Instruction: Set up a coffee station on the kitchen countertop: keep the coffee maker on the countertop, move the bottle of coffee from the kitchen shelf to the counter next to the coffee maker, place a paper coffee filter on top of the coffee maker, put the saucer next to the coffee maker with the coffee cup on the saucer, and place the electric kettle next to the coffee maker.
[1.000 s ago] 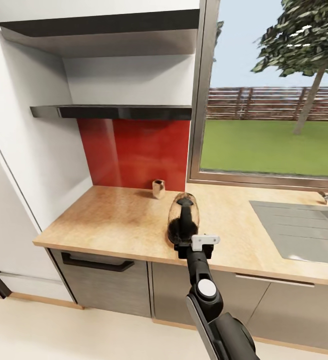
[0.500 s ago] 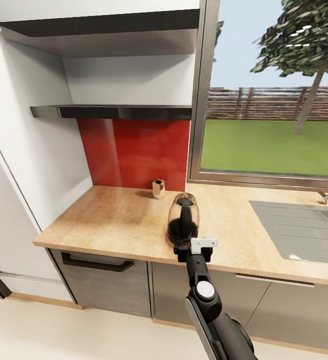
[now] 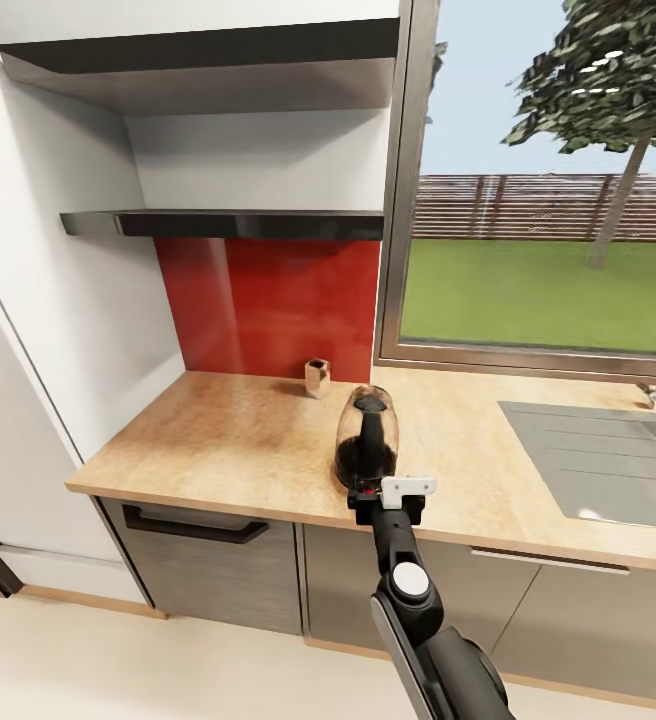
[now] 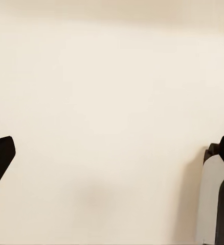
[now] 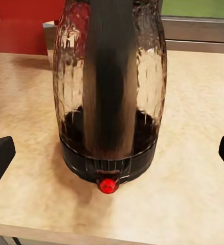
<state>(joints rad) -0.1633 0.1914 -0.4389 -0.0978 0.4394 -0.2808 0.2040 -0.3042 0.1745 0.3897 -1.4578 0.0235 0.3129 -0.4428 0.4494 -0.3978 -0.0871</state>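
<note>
- Now: kettle [image 3: 367, 437] upright on worktop [image 3: 238, 440], near its front edge.
- My right pincer [image 5: 112, 153]: wide, just short of it.
- Next, likely: close on the kettle, grasp it.

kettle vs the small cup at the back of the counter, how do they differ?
The kettle is tall, clear glass with a black base and handle; the cup is short, tan and opaque. The kettle stands near the counter's front edge, right in front of the right gripper, whose jaws are open; the cup sits far back by the red backsplash. Both stand upright on the counter.
</note>
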